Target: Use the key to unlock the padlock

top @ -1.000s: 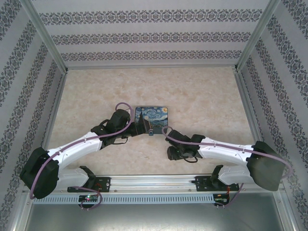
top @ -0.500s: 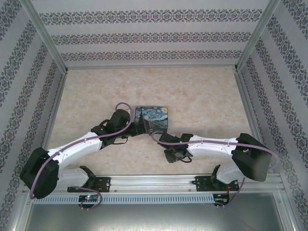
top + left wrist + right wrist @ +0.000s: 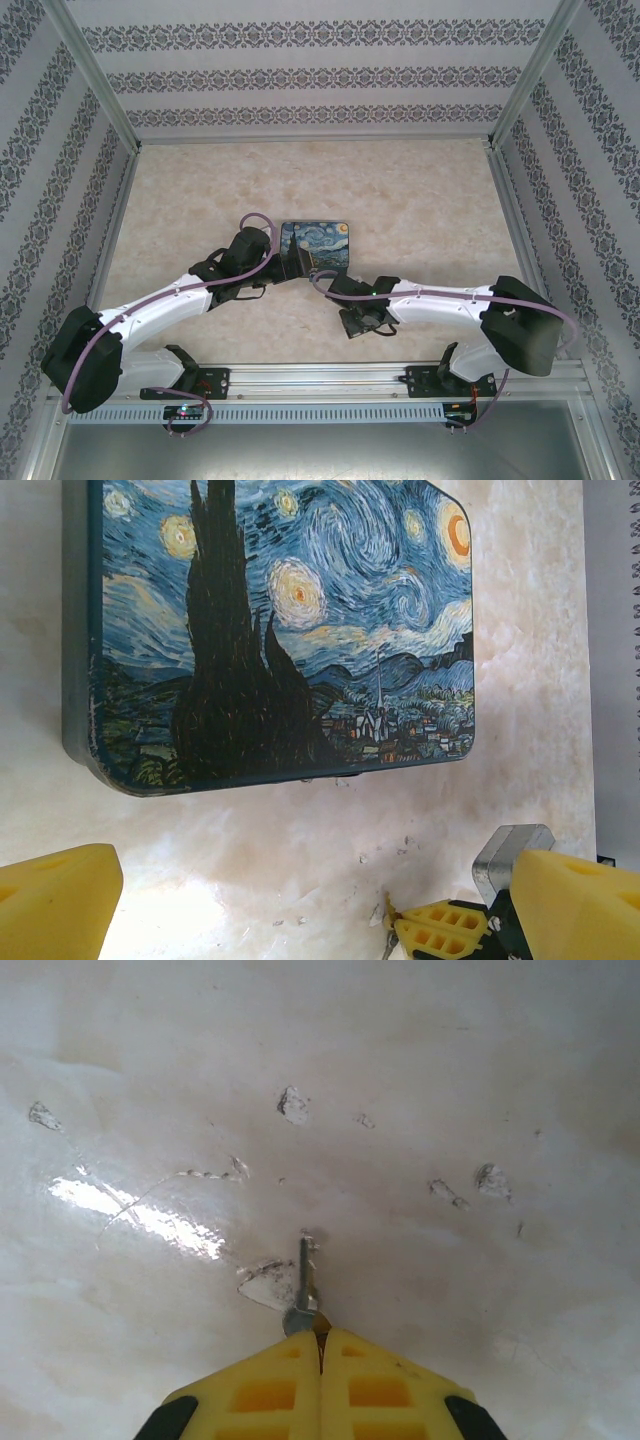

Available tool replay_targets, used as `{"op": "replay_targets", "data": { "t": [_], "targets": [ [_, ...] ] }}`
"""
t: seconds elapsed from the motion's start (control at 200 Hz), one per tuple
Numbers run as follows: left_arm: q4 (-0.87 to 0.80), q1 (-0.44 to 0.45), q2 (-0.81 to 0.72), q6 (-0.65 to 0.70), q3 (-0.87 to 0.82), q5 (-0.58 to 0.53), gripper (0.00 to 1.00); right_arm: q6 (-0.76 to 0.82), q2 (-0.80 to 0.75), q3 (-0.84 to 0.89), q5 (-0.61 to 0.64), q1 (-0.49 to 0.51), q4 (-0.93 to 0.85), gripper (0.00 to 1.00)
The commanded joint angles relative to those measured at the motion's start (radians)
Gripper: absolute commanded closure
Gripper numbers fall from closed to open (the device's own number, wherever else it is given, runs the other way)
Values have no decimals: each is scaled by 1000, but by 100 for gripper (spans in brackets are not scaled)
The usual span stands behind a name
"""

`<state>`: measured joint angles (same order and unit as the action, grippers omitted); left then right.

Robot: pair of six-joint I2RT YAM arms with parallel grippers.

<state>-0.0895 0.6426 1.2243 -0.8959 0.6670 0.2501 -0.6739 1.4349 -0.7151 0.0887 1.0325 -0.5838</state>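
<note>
Pale marble table (image 3: 420,200) carries the Starry Night case (image 3: 280,620). Since a second ago the right gripper (image 3: 321,1340) shifted slightly left and has only just clenched on the key (image 3: 303,1280), beside the spread-open left gripper (image 3: 315,910).

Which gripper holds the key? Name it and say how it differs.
The right gripper: it is shut on the key, whose blade juts out ahead of its tips. The left gripper stands wide open.
</note>
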Motion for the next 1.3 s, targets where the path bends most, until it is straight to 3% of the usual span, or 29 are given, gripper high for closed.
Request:
{"op": "replay_targets", "data": {
  "t": [0.0, 0.29, 0.51, 0.839, 1.064, 1.294],
  "targets": [
    [16, 15, 3, -13, 12, -7, 0, -9, -51, -3, 0, 3, -19, 100],
    [105, 15, -17, -102, -13, 37, 0, -79, -298, -5, -66, -98, 45, 100],
    [272, 15, -27, -252, -51, 97, 1, -138, -433, -14, -95, -170, 152, 100],
    [297, 16, -89, -368, -71, 86, 1, -125, -385, -99, -156, -201, 156, 100],
    [581, 15, -76, -586, -160, 80, 0, -149, -350, -182, -163, -203, 255, 100],
    [778, 19, -24, -709, -117, 56, 24, -234, -294, -219, -192, -203, 444, 100]
  ]
}}
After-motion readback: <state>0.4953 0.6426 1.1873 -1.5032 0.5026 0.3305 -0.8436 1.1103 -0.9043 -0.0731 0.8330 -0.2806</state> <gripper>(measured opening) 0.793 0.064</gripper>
